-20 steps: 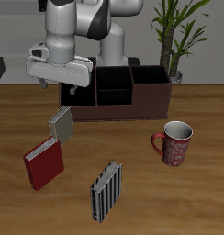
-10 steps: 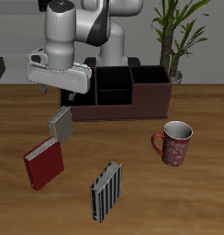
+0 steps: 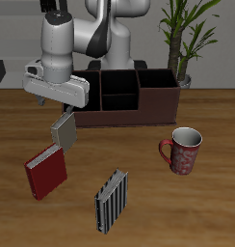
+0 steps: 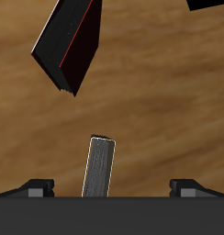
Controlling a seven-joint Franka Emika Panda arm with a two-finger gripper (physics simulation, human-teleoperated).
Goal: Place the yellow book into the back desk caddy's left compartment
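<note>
The claw (image 3: pixel 62 109) hung above the yellow book (image 3: pixel 65 129), just in front of the caddy (image 3: pixel 158 101) at the end nearest the book. In the wrist view its two fingertips (image 4: pixel 36 186) stood spread wide apart, with the book (image 4: pixel 100 167) between them, nearer the left one and touching neither. The book lay on the wooden surface (image 3: pixel 201 207), close before the caddy's front wall and outside its left compartment (image 3: pixel 86 92); whether it stood on edge or lay tilted could not be told. The red book (image 3: pixel 46 172) lay nearer the front edge, just beside the yellow one and apart from it; the wrist view showed it (image 4: pixel 70 41) beyond the yellow book. The striped book (image 3: pixel 112 201) stood nearest the front edge. A red mug (image 3: pixel 184 150) stood well apart, before the caddy's other end. A potted plant (image 3: pixel 182 39) stood behind that end.
</note>
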